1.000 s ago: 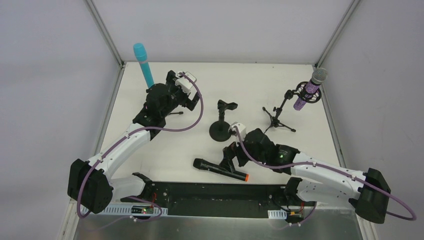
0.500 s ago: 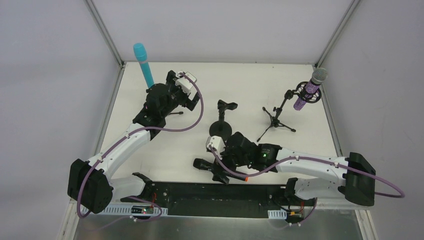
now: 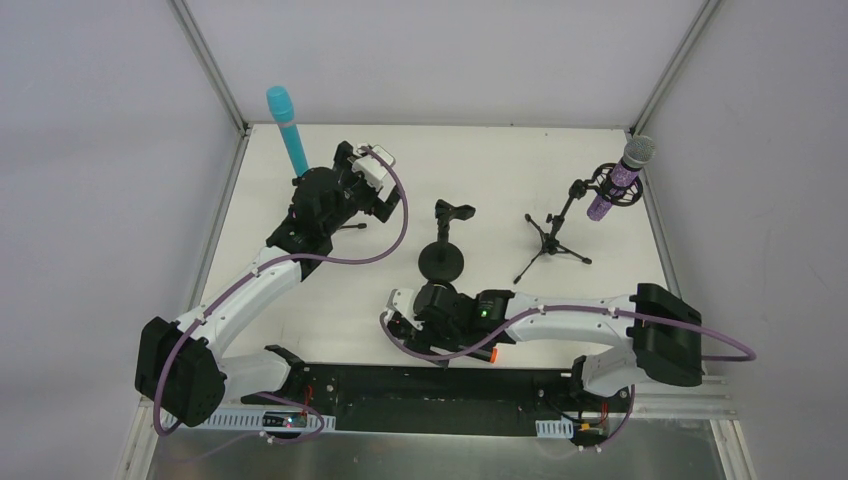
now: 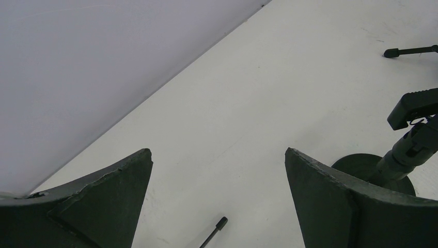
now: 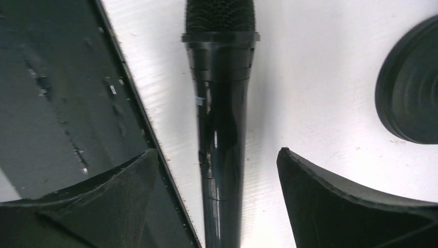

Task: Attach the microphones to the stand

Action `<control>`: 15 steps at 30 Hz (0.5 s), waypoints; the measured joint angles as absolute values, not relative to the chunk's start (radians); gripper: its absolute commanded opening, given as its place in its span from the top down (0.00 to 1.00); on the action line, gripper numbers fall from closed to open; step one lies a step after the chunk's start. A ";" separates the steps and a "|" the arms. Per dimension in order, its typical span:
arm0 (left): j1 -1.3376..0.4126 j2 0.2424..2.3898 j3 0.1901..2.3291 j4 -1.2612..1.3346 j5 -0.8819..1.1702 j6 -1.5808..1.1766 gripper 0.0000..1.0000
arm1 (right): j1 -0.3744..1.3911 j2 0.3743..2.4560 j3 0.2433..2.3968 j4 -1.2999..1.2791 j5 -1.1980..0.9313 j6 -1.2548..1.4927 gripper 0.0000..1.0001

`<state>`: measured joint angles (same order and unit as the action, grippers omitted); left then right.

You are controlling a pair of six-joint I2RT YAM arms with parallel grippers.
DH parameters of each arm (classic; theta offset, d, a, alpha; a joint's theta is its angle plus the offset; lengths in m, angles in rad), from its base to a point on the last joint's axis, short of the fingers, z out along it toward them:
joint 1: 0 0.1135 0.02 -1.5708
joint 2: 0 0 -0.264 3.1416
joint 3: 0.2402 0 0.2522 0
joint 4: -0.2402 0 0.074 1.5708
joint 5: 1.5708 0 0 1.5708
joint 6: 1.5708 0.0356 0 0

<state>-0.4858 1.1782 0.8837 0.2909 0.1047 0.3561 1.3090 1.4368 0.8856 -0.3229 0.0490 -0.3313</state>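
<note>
The black microphone (image 5: 219,119) lies on the table near the front edge, and its orange end ring (image 3: 491,354) shows in the top view. My right gripper (image 5: 217,160) is open and low over it, with the body between the fingers, apart from both. It also shows in the top view (image 3: 415,330). The turquoise microphone (image 3: 284,128) stands in a stand at the back left. The purple microphone (image 3: 622,178) sits in the tripod stand (image 3: 550,235). The round-base stand (image 3: 442,258) has an empty clip (image 3: 455,212). My left gripper (image 4: 217,155) is open and empty.
A black rail (image 3: 420,395) runs along the table's front edge, just beside the black microphone. In the left wrist view the round base (image 4: 361,166) is to the right, and a thin stand leg tip (image 4: 221,224) lies below the fingers. Walls close off the left, back and right.
My right arm has swung left and down along the black microphone toward its head end. The left arm has not moved.
</note>
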 measured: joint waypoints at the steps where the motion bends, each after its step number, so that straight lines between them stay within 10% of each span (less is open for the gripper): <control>1: -0.486 1.178 0.884 0.291 0.104 0.356 0.00 | 1.309 1.448 0.890 -0.328 0.066 -0.331 0.12; 15: -0.486 1.187 0.884 0.290 0.105 0.358 0.00 | 1.296 1.592 0.927 -0.365 0.101 -0.337 0.34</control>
<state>-0.4858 1.1873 0.8837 0.2905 0.1047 0.3576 1.2957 1.5917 0.9268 -0.3649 0.1013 -0.3370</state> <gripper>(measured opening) 0.995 0.711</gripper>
